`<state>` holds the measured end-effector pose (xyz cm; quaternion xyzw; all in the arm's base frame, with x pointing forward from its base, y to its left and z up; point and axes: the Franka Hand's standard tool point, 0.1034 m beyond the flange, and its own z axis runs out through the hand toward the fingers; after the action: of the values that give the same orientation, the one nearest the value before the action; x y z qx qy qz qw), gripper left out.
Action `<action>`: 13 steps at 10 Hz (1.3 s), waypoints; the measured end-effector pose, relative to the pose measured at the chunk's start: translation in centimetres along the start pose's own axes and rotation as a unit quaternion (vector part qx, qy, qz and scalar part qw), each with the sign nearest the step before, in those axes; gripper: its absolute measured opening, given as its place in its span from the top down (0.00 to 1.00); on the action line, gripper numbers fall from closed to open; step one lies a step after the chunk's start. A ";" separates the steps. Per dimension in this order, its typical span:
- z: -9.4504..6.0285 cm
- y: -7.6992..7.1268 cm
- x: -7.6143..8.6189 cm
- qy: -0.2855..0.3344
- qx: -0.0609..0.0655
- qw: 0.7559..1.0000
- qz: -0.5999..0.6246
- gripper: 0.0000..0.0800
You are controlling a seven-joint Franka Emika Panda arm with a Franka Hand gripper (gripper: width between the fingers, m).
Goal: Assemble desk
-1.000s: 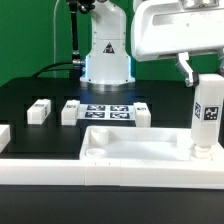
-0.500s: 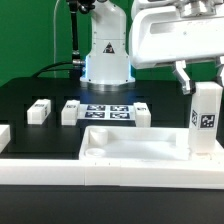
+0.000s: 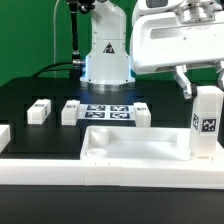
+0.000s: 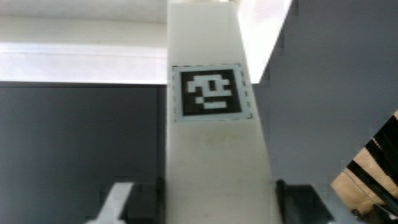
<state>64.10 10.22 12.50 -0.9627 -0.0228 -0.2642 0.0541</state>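
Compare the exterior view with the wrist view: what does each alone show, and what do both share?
Only the exterior view shows three loose legs behind the desk panel, the marker board and the arm's base. Only the wrist view shows, close up, the fingers on either side of the upright leg. Both share part of the panel, and that leg and its tag, held by the gripper.
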 end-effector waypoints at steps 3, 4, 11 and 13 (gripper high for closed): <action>0.0 0.0 0.0 0.000 0.000 1.000 -0.001 0.54; 0.0 0.0 0.0 0.000 0.000 1.000 -0.001 0.35; 0.0 0.0 0.0 0.000 0.000 1.000 -0.001 0.19; -0.1 0.2 0.5 -0.018 0.001 1.000 -0.002 0.19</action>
<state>64.45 10.03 12.82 -0.9672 -0.0254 -0.2471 0.0538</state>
